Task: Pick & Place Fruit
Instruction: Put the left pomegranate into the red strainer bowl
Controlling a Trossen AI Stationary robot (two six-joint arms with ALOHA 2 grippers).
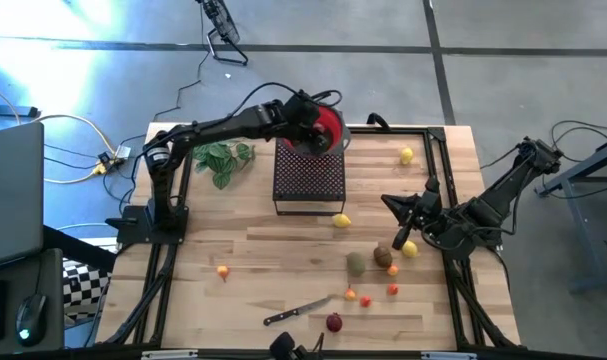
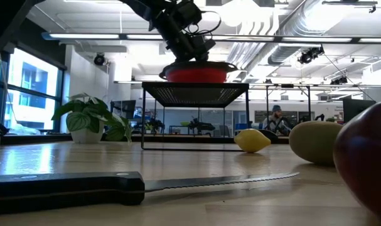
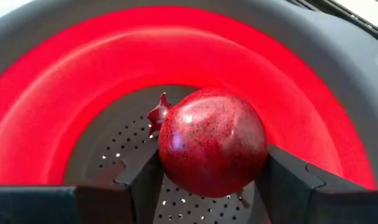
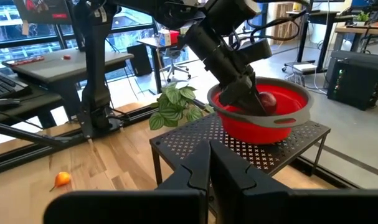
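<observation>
A red collapsible colander (image 1: 330, 124) stands on a black mesh stand (image 1: 308, 178) at the far middle of the table. My left gripper (image 3: 213, 190) reaches into it and is shut on a dark red ball of fruit (image 3: 212, 142), also seen in the right wrist view as the ball (image 4: 269, 99) below the colander's rim. My right gripper (image 4: 210, 169) is shut on nothing and hovers at the right (image 1: 393, 203). Lemons (image 1: 341, 221), a brown oval (image 1: 383, 256), an olive-green oval (image 1: 356, 263) and another dark red ball (image 1: 334, 322) lie on the table. My left gripper pinches the dark red ball between its two fingers, one finger (image 3: 142, 180) on each of its opposite sides (image 3: 169, 163). The fingers slant down into the colander from the table's left. The ball's crown points away from the fingers. Whether it rests on the perforated bottom, I cannot tell.
A green leafy potted plant stands left of the stand. A black-handled knife (image 1: 298, 311) lies near the front edge. Tiny orange and red fruits (image 1: 365, 298) lie at the near right, and one orange piece (image 1: 223, 271) at the near left.
</observation>
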